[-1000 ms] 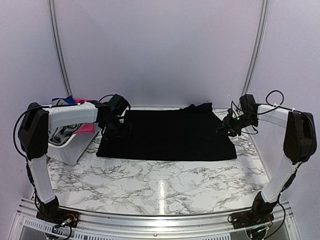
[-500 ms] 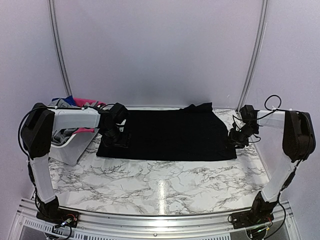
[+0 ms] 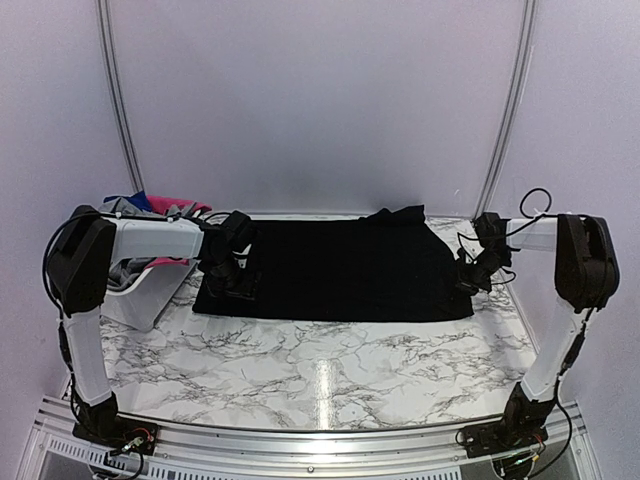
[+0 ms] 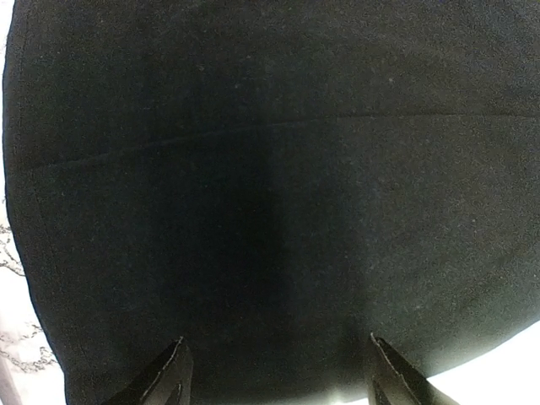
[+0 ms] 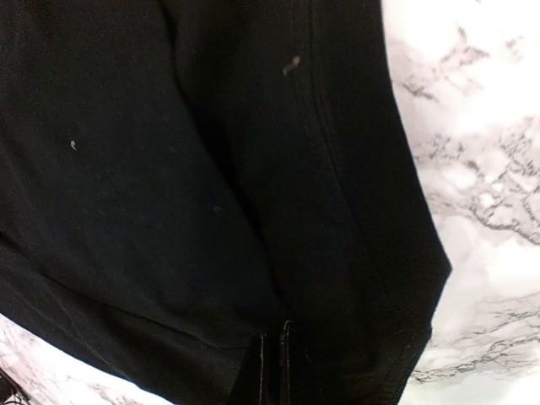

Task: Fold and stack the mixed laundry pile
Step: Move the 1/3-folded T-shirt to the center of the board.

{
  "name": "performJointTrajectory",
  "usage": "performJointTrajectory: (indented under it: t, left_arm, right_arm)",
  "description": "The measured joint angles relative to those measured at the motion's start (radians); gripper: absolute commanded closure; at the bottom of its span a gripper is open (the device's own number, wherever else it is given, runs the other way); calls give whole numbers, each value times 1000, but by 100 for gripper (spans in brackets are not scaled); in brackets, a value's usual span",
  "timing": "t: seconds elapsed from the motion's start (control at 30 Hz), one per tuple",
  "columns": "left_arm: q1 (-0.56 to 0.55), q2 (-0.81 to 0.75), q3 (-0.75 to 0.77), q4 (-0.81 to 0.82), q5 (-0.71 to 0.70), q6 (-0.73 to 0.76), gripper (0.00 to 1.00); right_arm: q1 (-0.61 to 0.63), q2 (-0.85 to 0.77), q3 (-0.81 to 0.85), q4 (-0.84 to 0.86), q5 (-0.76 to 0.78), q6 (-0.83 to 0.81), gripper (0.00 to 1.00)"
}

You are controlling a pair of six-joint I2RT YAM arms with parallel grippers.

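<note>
Lying flat: black garment | left claw spread over it | right claw pressed together

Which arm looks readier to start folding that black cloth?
Right. The right gripper is shut at the right edge of the black cloth, apparently pinching it, so it could probably lift and fold at once. The left gripper hangs open over the left edge, holding nothing.

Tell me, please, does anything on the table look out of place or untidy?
One small thing: the black garment lies flat on the marble table, but near its far right corner the cloth is bunched into a raised fold. Nothing looks spilled or damaged.
</note>
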State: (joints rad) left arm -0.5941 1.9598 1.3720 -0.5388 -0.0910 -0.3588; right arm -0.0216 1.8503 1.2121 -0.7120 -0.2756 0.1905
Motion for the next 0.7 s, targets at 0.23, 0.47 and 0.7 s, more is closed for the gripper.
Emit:
performJointTrajectory:
  t: [0.23, 0.47, 0.7]
  left_arm:
    - [10, 3, 0, 0, -24, 0, 29]
    - [19, 26, 0, 0, -65, 0, 30]
    - [18, 61, 2, 5, -115, 0, 33]
  right_arm:
    - [-13, 0, 72, -6, 2, 0, 100]
    - [-44, 25, 100, 0, 6, 0, 99]
    - [-44, 90, 94, 4, 35, 0, 98]
